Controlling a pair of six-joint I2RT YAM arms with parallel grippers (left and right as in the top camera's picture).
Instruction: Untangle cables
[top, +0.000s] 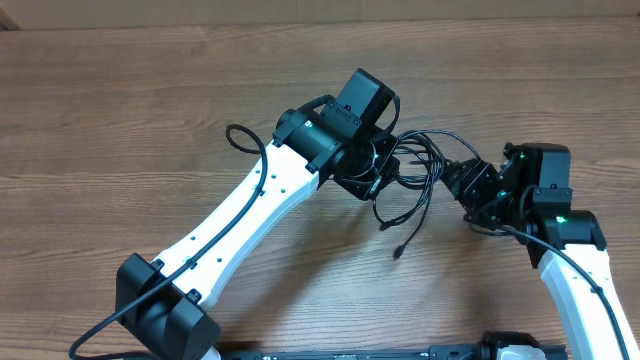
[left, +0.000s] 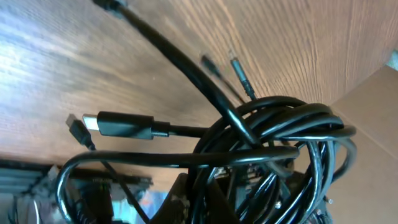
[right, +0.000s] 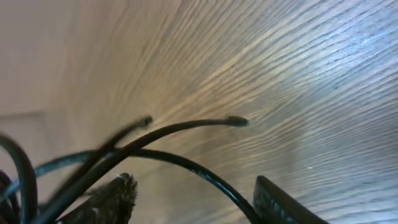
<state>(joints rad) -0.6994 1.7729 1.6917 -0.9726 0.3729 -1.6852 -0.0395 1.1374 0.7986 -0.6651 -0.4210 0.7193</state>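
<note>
Clearly little is done: the cables (top: 415, 172) are one knotted bunch clamped in the left gripper (top: 386, 168), while the right gripper (right: 193, 186) stands agape around one strand.

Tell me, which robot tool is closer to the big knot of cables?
The left one. The left tool is shut right on the knot of cables. The right tool is at the knot's right edge, with a loose strand passing between its open jaws.
</note>
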